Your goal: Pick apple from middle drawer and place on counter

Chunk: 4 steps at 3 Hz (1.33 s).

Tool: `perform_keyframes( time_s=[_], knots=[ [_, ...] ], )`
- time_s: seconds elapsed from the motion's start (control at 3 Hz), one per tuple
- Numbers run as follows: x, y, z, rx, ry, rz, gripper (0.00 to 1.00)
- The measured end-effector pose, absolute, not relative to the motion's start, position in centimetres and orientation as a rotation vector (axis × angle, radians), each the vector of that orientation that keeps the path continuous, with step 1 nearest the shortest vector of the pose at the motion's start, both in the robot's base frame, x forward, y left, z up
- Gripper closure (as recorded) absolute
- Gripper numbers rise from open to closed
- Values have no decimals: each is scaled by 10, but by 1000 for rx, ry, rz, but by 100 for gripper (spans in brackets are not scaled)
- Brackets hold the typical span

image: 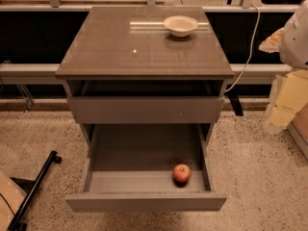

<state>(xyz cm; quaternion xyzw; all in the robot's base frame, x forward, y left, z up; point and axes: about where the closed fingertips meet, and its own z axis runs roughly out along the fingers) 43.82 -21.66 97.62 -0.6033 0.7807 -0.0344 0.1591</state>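
Observation:
The small red apple (181, 173) lies in the front right corner of the open middle drawer (139, 182), close to its right wall and front panel. The drawer is pulled far out over the floor. Above it the glossy grey-brown counter (120, 47) tops the cabinet, with a tiny white speck near its middle. My gripper is in view. It and a white rounded part of the arm (296, 37) show at the right edge, well right of the cabinet and apart from the apple.
A shallow white bowl (180, 25) stands at the counter's back right. The taller drawer front (144, 109) sits above the open drawer. A black bar (33, 186) lies on the floor at left. A white cable (250, 47) hangs at right, and my pale yellow gripper shows below the arm.

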Motion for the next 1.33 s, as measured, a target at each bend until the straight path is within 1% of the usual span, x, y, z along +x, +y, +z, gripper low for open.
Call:
perform_keyframes(
  time_s=[0.33, 0.67, 1.0, 1.33],
  knots=[
    [440, -217, 976, -1716, 2220, -102, 0],
    [448, -226, 960, -1655, 2184, -43, 0],
    [473, -233, 940, -1545, 2125, 35, 0],
    [473, -233, 940, -1545, 2126, 35, 0]
  ],
)
